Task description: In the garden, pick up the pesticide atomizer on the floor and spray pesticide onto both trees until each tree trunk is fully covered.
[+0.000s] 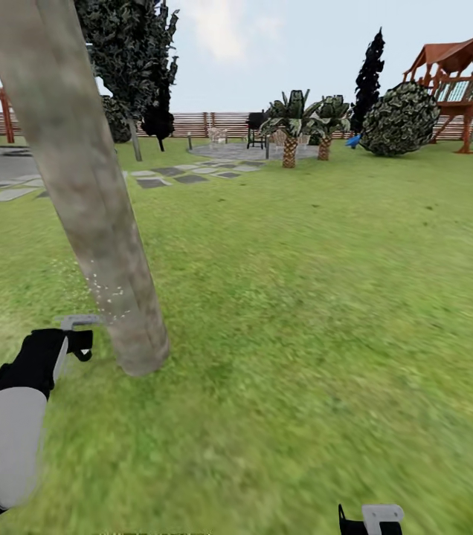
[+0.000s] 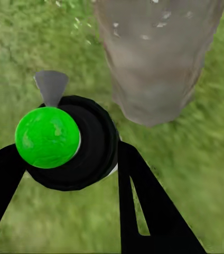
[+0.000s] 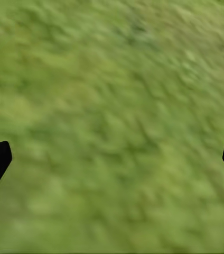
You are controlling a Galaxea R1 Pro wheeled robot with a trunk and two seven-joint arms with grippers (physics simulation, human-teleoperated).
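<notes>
Beside the tree trunk (image 1: 80, 186), low near its base, the left claw (image 2: 70, 174) grips the green-topped pesticide atomizer (image 2: 47, 136); white pesticide (image 1: 106, 293) specks dot the bark. Right claw (image 3: 112, 159) gapes wide, empty, above grass (image 3: 112, 106).

- No text, label, brand, number or sign can be read in any of the three views.
- The tree trunk (image 1: 91, 215), at 9 o'clock in the head view, carries only mottled bark and white specks, no lettering.
- The atomizer (image 2: 64, 140) in the left tool shows a plain green cap and black body, unmarked.
- The wooden play structure (image 1: 463, 85) at 2 o'clock and the fence (image 1: 214, 122) at 12 o'clock bear no legible writing.
</notes>
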